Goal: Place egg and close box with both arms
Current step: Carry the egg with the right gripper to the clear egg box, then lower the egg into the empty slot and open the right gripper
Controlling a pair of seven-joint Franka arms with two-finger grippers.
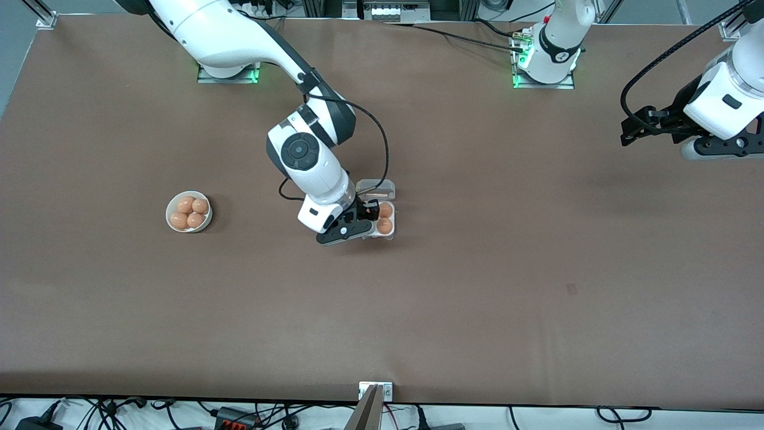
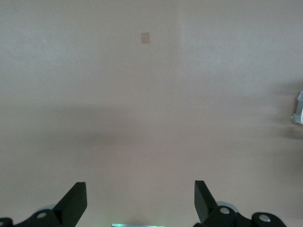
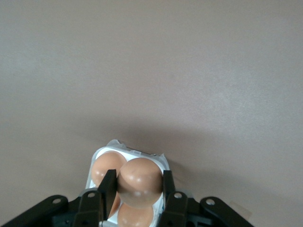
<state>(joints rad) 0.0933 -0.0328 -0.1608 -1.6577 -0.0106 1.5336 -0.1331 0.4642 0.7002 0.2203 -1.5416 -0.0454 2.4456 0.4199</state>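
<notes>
Here my right claw [image 3: 139, 185] pinches the smooth, rounded tan egg [image 3: 138, 182] over the clear-plastic box [image 1: 382, 218] mid-counter [image 1: 477, 269], lid up; my left claw [image 2: 140, 203] waits wide over bare brown counter.

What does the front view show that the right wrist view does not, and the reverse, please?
Only the front view shows the bowl of eggs, the open lid and the left gripper waiting over bare table at its own end. Only the right wrist view shows the egg pinched between the fingers. Both show the right gripper over the box.
</notes>
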